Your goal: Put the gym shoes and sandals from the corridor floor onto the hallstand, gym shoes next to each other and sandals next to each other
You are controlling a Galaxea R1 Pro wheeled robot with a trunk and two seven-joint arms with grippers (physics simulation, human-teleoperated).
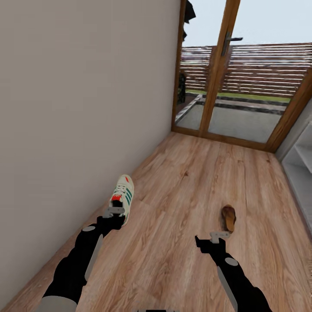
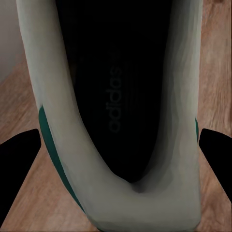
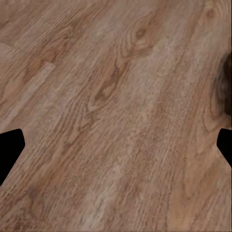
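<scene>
One white gym shoe (image 1: 124,193) with green stripes and a red tongue patch is held up off the corridor floor (image 1: 186,208) beside the left wall, toe pointing away. My left gripper (image 1: 114,212) grips it at its heel. In the left wrist view the shoe's dark opening (image 2: 116,96) sits between the two fingers (image 2: 18,164), which are closed on the shoe from either side. A brown sandal (image 1: 229,218) lies on the planks further right. My right gripper (image 1: 215,237) hangs just short of it, open over bare floor (image 3: 111,121), with the sandal (image 3: 225,82) as a dark blur at the frame's edge.
A plain beige wall (image 1: 86,95) runs along the left. Wood-framed glass doors (image 1: 225,73) close the corridor's far end. The light grey hallstand (image 1: 302,173) shows at the right edge. Open planks lie between the shoe and the sandal.
</scene>
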